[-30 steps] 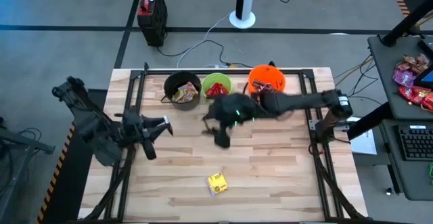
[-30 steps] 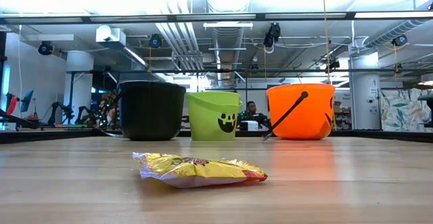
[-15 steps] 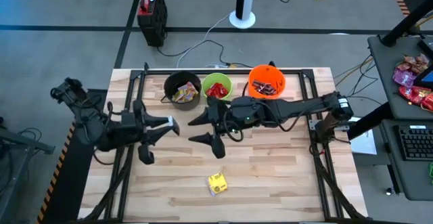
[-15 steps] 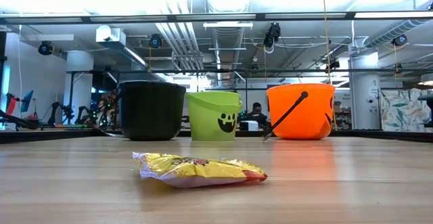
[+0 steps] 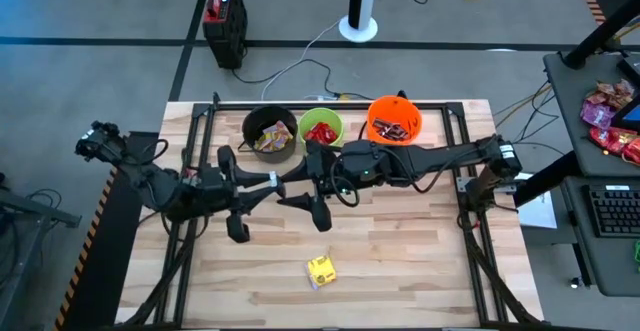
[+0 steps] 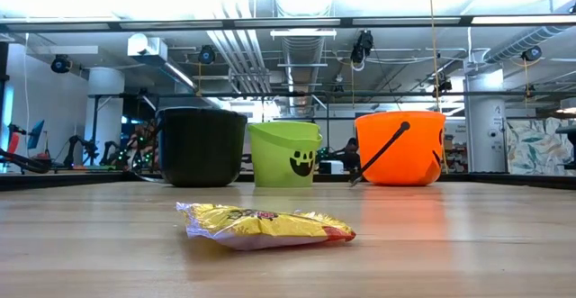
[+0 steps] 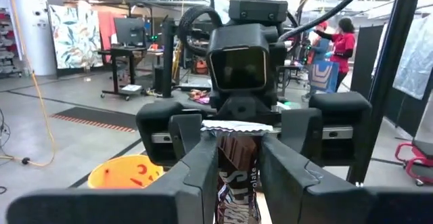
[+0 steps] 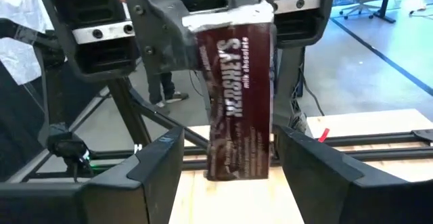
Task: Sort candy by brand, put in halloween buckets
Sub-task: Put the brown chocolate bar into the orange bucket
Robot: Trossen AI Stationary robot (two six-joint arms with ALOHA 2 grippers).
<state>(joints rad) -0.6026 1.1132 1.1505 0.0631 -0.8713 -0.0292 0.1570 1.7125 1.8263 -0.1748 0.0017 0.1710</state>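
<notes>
A dark brown Hershey's bar [image 8: 237, 109] is held by my left gripper [image 5: 270, 184] above the middle of the table. My right gripper [image 5: 300, 193] faces it, open, its fingers standing on either side of the bar without touching. The black bucket [image 5: 270, 131], the green bucket [image 5: 321, 128] and the orange bucket [image 5: 394, 118] stand in a row along the far edge, each with candy inside. One yellow packet [image 5: 320, 270] lies flat on the near part of the table, also in the low view [image 6: 264, 226]. My left gripper holds the Hershey's bar pinched between its two fingers [image 7: 203, 166], which come level from the table's left. The bar's silver end [image 7: 237, 125] points up. The bar is lifted clear of the table.
A dark frame rail [image 5: 330, 104] runs around the table just behind the buckets. A side desk at the right carries pink and red bags [image 5: 610, 116] and a keyboard [image 5: 612, 211]. Bare wood lies around the yellow packet on the near half.
My left gripper has travelled toward the table's right with the bar, up to my right gripper. My right gripper has swung away from the buckets toward the table's left, turned to face the left gripper, and stands open around the bar.
</notes>
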